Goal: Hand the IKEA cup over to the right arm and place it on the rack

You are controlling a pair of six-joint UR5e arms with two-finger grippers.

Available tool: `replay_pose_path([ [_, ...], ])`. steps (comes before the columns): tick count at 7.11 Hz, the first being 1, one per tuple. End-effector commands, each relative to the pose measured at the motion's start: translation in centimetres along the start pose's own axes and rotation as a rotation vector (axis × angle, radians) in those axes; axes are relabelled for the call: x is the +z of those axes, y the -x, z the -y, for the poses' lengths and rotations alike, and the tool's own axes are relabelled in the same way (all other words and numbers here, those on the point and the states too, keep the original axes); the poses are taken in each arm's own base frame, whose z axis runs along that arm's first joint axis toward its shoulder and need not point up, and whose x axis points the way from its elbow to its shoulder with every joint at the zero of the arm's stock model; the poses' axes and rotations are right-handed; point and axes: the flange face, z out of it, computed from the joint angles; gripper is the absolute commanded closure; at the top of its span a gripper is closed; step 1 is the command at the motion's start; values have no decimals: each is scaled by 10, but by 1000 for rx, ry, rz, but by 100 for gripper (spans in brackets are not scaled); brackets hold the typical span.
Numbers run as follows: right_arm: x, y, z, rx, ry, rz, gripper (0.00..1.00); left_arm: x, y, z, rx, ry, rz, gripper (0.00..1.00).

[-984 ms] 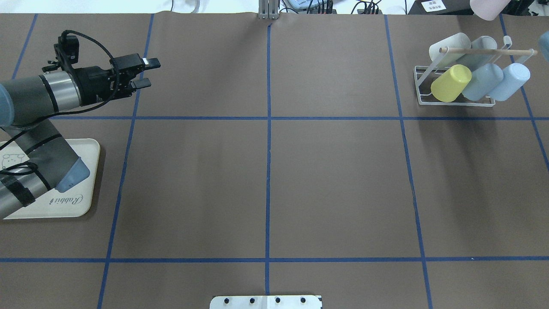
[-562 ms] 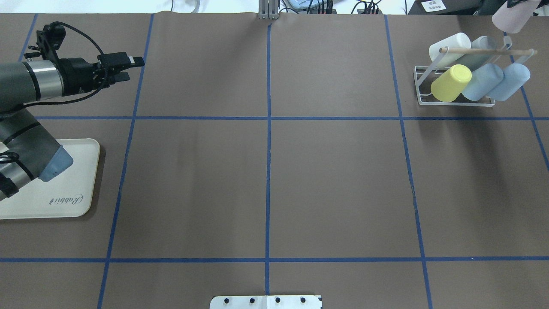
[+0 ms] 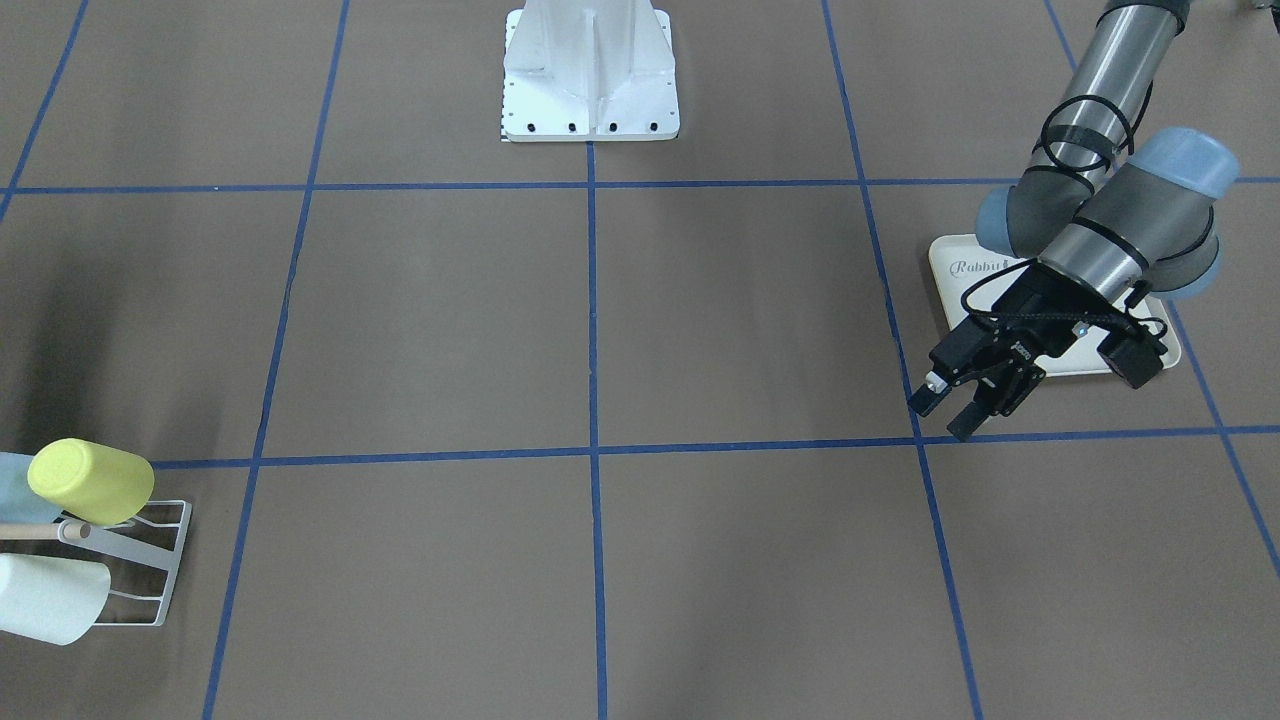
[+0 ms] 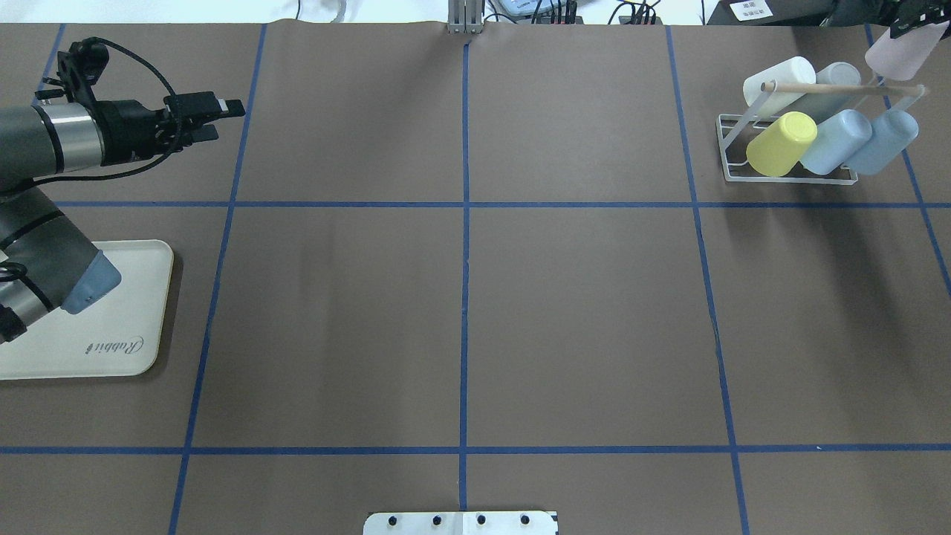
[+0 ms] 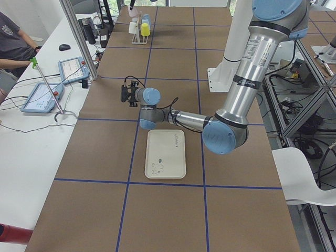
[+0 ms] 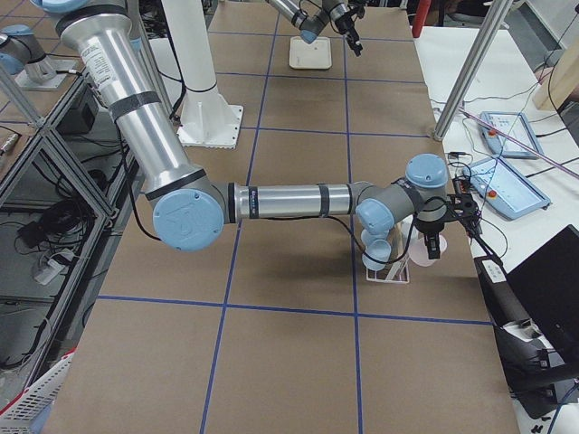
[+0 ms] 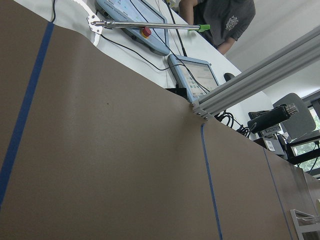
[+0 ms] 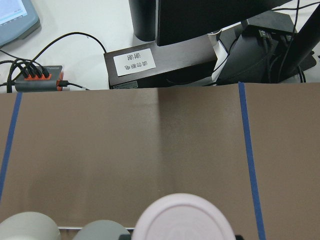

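Left gripper (image 4: pixel 225 119): I log its fingers spread, empty, far left. Rack (image 4: pixel 722 147): far right, already loaded. Pink cup (image 4: pixel 897 53): clamped in right gripper (image 4: pixel 910 22), raised just beyond the rack's right end

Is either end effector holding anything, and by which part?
The right end effector grips a pink cup by its base end, open rim pointing away. The left end effector holds nothing.
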Motion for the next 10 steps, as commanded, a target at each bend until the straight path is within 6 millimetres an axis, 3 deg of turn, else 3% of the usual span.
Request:
replay_pose_path([
  [1,2,-4,-5,6,6,1,61,0,0,0,0,-2,1,1],
  [5,19,1,-26,-26,12,15,42,-1,1,0,-1,0,2,1],
  [6,25,-1,-33,-35,13,20,30,0,2,0,-1,0,3,1],
  [7,24,2,-33,-37,11,22,5,0,2,0,-1,0,3,1],
  [9,23,3,-32,-38,10,24,1,0,1,1,0,0,3,1],
  [10,22,5,-31,-41,8,27,1,-7,5,13,2,-19,15,1],
])
